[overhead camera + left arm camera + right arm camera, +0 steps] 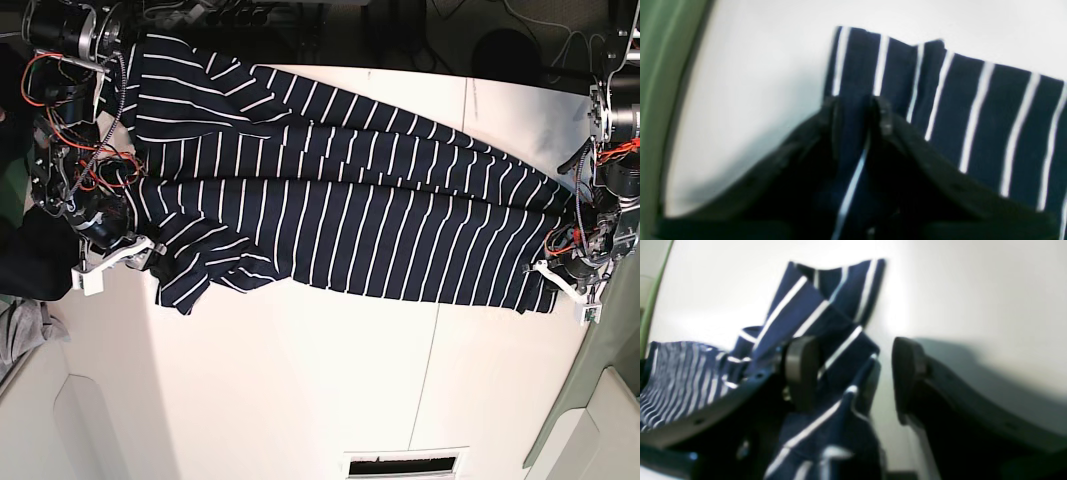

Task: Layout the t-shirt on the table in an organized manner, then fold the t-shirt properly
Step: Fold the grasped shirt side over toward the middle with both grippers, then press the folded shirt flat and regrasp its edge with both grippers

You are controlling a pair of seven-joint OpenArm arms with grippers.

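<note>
The t-shirt (340, 215), dark navy with thin white stripes, lies stretched across the far half of the white table (300, 390), with a rumpled sleeve at the left. My left gripper (857, 105) is closing on the shirt's corner (973, 110); in the base view it is at the shirt's right end (562, 272). My right gripper (853, 346) is open, with a bunched fold of the shirt (826, 323) lying between its jaws against the left finger (801, 370). In the base view it is at the shirt's left end (135, 252).
A plain dark garment (20, 255) and a grey cloth (25, 330) hang off the table's left edge. A dark seam line (428, 370) crosses the tabletop. A vent slot (395, 465) sits at the near edge. A green surface (656, 100) borders the table by my left arm.
</note>
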